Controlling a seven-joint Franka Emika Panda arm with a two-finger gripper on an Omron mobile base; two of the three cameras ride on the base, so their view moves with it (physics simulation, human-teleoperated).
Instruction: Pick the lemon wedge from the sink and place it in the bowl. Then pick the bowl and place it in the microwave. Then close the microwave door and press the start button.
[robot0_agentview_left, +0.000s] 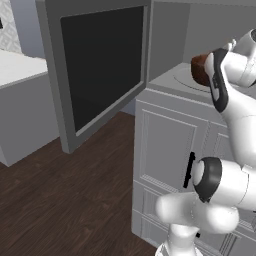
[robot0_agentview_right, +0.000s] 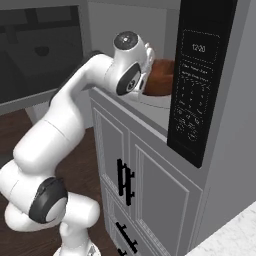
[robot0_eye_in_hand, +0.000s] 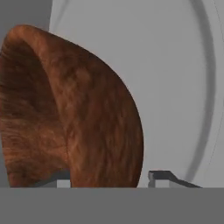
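Grey-framed, the microwave door (robot0_agentview_left: 100, 70) stands swung wide open at the left of the left base view, its near-black glass window facing the room above the dark wooden floor (robot0_agentview_left: 65, 190). Just right of it, the microwave (robot0_agentview_left: 200, 30) opens up with grey inner walls above the panelled cabinets (robot0_agentview_left: 170, 150). On its round pale turntable (robot0_agentview_left: 187, 80) sits the reddish-brown wooden bowl (robot0_agentview_left: 199, 70), partly hidden by the arm's wrist reaching into the cavity.

From the right base view, the white arm bends from the lower left up into the opening, the bowl (robot0_agentview_right: 161, 77) shows behind the wrist, and the black control panel (robot0_agentview_right: 197, 80) with its clock and keypad stands at the right.

Through the hand view, the bowl (robot0_eye_in_hand: 70, 113) looms at the left with its rim wall running down between the finger tips. The gripper (robot0_eye_in_hand: 109, 178) has its jaws parted, one tip on each side of the wall with a gap showing on the right side, so it does not clamp the bowl. The turntable (robot0_eye_in_hand: 175, 87) spreads pale to the right.
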